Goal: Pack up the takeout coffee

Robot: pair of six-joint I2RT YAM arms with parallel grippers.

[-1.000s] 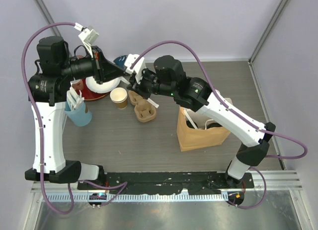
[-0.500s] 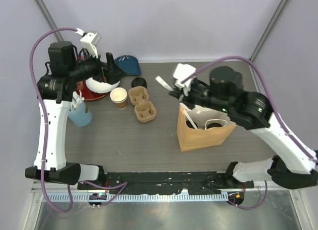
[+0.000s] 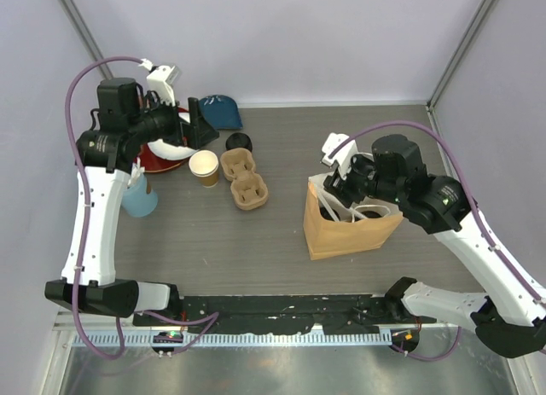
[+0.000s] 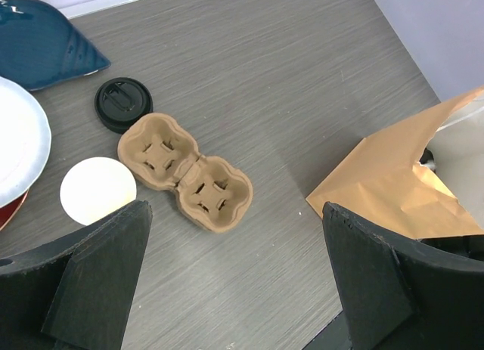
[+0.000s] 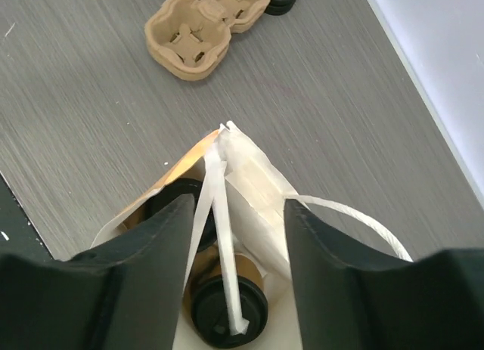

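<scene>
The brown paper bag (image 3: pixel 350 229) stands open right of centre. Inside it stands one takeout coffee (image 5: pixel 227 312), tan with a black lid, and a second black lid (image 5: pixel 172 206) shows beside it. Both lids show from above. My right gripper (image 5: pixel 236 278) hangs open over the bag's mouth (image 3: pixel 339 183), its fingers on either side of a white stick without pinching it. My left gripper (image 4: pixel 234 289) is wide open and empty, high over the table near the plates (image 3: pixel 198 122).
A two-cup pulp carrier (image 3: pixel 244 177) (image 4: pixel 185 172) lies empty at centre left. A lidless cup (image 3: pixel 204 166) and a black lid (image 3: pixel 239 142) sit beside it. A blue dish (image 3: pixel 217 112), a white plate (image 3: pixel 166 143) and a blue tumbler (image 3: pixel 136 197) crowd the far left.
My right gripper swung right from beside the carrier to over the bag, and its jaws opened. My left gripper opened wide and came down a little.
</scene>
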